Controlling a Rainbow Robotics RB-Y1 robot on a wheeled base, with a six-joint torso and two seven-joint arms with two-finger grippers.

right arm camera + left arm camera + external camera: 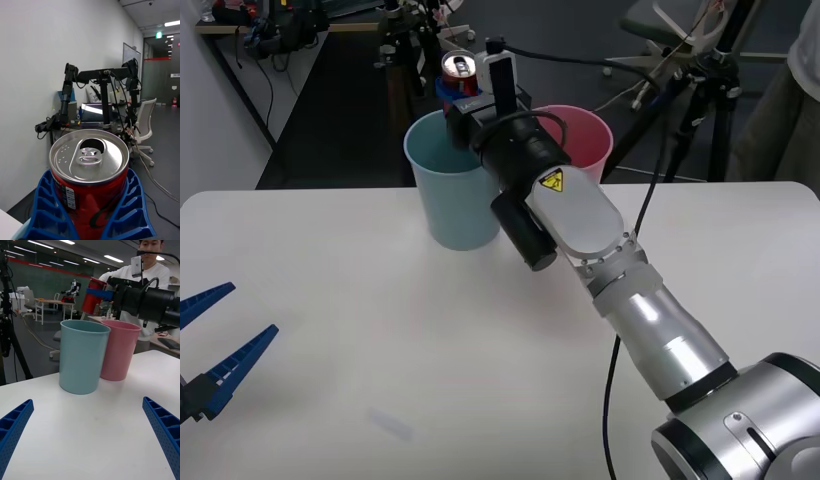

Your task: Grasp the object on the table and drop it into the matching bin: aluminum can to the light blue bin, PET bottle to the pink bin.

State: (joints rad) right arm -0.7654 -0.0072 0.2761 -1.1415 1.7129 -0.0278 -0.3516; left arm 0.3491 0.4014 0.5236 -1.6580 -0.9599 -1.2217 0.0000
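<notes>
My right gripper is shut on the red aluminum can, holding it upright in the air above the far rim of the light blue bin. The right wrist view shows the can with its silver top and pull tab clamped between the blue fingers. The pink bin stands right beside the blue one, on its right. From the left wrist view the can hangs over the light blue bin, with the pink bin touching it. My left gripper rests open at the table's left edge.
The white table spreads wide in front of the bins. My right arm stretches diagonally across the table's right half. Tripods, cables and chairs stand beyond the far edge.
</notes>
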